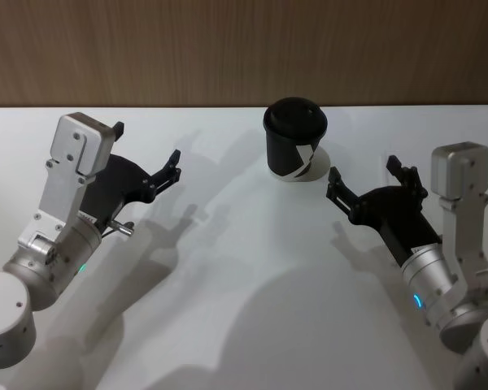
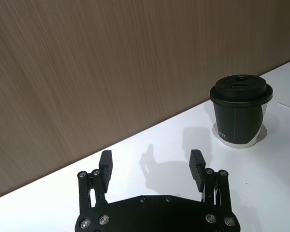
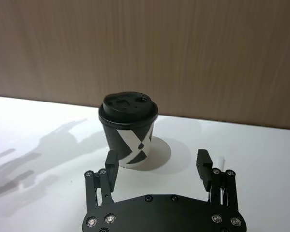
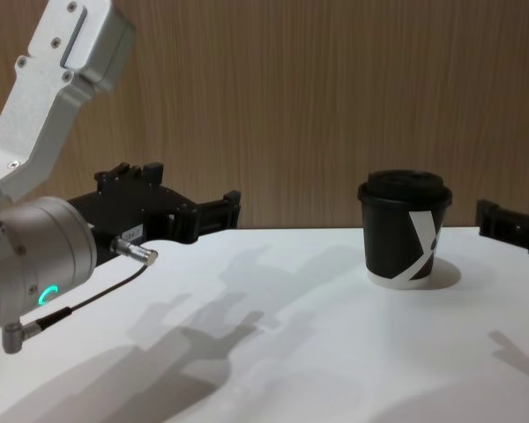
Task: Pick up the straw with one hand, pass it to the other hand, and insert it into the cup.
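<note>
The black cup [image 1: 295,142] with its domed lid stands upright at the back of the white table, also seen in the chest view [image 4: 404,233]. My left gripper [image 1: 146,145] hovers open and empty well to the cup's left [image 2: 151,157]. To the cup's right and slightly nearer me, my right gripper [image 1: 364,171] is open, with the cup [image 3: 128,130] just beyond its fingertips. A small white piece [image 3: 220,160] peeks out behind one right finger; it may be the straw's end, but I cannot tell. Neither gripper holds anything.
The white table [image 1: 244,309] stretches wide in front of both arms. A brown wood-grain wall [image 1: 244,49] runs along its far edge, close behind the cup.
</note>
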